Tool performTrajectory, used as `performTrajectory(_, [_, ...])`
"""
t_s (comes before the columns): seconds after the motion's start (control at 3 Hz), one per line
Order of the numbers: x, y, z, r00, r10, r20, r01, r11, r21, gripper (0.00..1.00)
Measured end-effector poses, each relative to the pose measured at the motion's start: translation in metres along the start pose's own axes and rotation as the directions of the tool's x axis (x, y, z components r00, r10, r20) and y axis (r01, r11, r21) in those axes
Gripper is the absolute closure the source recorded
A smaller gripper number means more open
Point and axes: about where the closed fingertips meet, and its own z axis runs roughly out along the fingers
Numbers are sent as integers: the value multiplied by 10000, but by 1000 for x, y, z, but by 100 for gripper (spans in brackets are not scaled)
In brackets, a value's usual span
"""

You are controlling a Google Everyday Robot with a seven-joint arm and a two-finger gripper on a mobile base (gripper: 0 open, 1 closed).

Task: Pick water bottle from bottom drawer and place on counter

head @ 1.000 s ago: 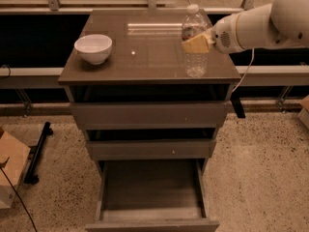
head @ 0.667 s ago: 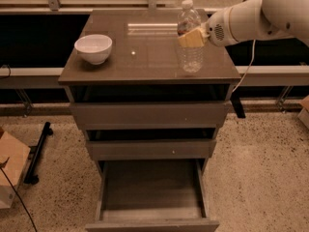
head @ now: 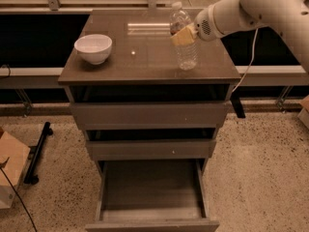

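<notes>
The water bottle (head: 186, 53) stands upright on the right side of the bench (head: 145, 59), near its front edge, white cap on top. I can't tell whether its base rests on the glossy surface or hangs just above it. The hand (head: 183, 33) is opening around the bottle's upper half, with one tan finger pad (head: 183, 36) at its front. The white arm (head: 251, 8) reaches in from the right. A white bowl (head: 93, 48) sits well apart on the left of the bench. Below, the bottom drawer (head: 152, 192) is pulled far out over the speckled floor (head: 260, 178), and the two drawers above it are open a little.
</notes>
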Motion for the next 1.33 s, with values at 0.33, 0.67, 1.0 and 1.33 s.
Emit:
performTrajectory(0.33, [-2,-12,24,9990,42,-447,-39,10000,66,53])
performTrajectory(0.67, [-9,-18,40,9983,93,-568,-90,9999,54,28])
performTrajectory(1.0, [-21,-23,57,9981,194,-577,-197,9998,-53,5])
performTrajectory(1.33, [-34,-22,69,9977,439,-510,-459,9982,-389,0])
